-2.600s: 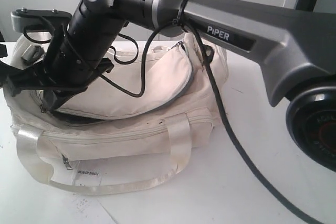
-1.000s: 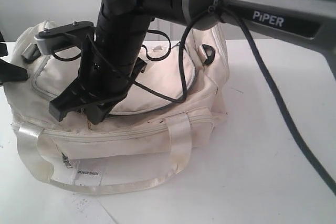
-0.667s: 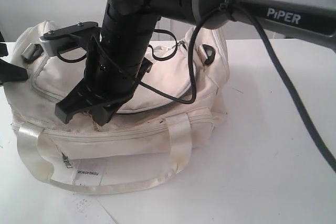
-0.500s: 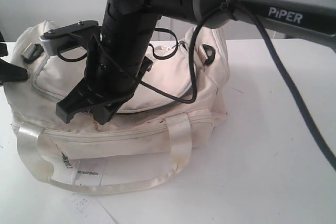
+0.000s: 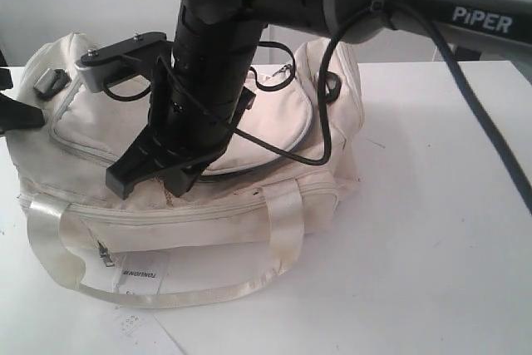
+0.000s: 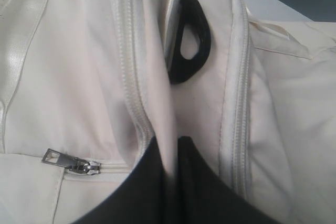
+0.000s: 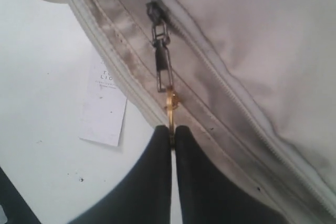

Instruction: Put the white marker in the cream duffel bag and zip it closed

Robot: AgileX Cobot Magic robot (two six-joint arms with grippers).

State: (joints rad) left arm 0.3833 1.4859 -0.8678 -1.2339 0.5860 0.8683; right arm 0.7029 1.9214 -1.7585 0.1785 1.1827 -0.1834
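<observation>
Two grippers are on the cream duffel bag [image 5: 208, 226], which sits on the white table [image 5: 432, 247] toward 9 o'clock of the exterior view, its long front side facing 6 o'clock. The right arm reaches in from 2 o'clock and crosses over the bag's top flap. The right gripper [image 5: 154, 179] points down toward 7 o'clock onto the front edge of the top. In the right wrist view its two dark fingers are pressed together, with the brass-coloured end of a zipper pull [image 7: 161, 66] pinched between the tips. The pull's metal links run from there to the slider on the grey zip line.

The left gripper [image 6: 169, 146] is closed too. Its fingers nip a raised fold of the bag's cream fabric between two zip tracks. A black D-ring [image 6: 184, 72] sits just beyond the fold, and a silver pull [image 6: 71, 163] lies flat beside one finger.

A satin handle [image 5: 283, 214] loops down the front of the bag, and a paper tag [image 5: 137, 274] lies on the table at the bag's 6 o'clock edge. The white marker shows in no view.
</observation>
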